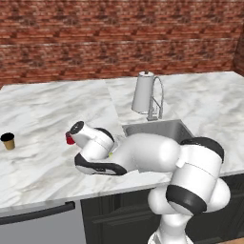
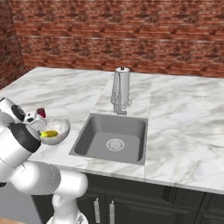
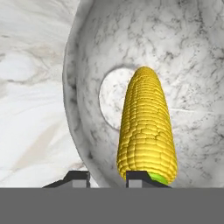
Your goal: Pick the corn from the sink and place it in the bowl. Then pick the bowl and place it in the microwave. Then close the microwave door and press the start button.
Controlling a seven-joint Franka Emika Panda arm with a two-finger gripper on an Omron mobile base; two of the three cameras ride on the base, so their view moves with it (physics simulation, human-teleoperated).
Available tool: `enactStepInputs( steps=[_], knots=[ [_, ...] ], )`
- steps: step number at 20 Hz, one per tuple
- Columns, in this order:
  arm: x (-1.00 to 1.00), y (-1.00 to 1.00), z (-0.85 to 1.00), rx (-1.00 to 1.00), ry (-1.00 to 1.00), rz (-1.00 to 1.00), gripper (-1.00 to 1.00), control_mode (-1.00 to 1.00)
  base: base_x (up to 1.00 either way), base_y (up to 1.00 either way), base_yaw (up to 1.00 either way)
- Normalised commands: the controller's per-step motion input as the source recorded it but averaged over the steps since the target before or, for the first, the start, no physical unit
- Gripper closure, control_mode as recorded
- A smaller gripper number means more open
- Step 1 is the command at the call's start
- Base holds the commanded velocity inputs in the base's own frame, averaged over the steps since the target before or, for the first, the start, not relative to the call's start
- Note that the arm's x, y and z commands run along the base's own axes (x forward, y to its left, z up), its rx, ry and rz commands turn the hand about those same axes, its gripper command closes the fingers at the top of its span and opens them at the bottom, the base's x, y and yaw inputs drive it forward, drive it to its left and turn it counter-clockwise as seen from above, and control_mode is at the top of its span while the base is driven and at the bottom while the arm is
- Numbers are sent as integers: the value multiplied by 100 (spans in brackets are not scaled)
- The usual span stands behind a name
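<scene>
Corn (image 3: 146, 127) already lying in the bowl (image 3: 83, 65), on the surface (image 2: 74, 94) left of the sink (image 2: 111, 138). Tool (image 3: 107, 178) down at the bowl's left rim, fingers pinched on that wall, one inside, one outside. Bowl: hard, smooth, slippery, breakable. Best held by the rim, kept level so the light corn stays in.
</scene>
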Motion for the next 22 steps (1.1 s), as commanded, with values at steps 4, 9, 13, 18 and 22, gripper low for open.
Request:
enactStepInputs(
  steps=[4, 9, 13, 18, 22],
  knots=[
    [33, -39, -64, 0, 4, 20, 100, -100, 0, 0, 0],
    [45, -36, -64, 0, 8, 20, 100, -100, 0, 0, 0],
    [37, -18, -41, 0, 11, 11, 100, -100, 0, 0, 0],
    [-42, -13, 45, -1, -5, 19, 100, -100, 0, 0, 0],
    [-82, -47, 100, 1, -23, 47, 100, -100, 0, 0, 0]
  ],
)
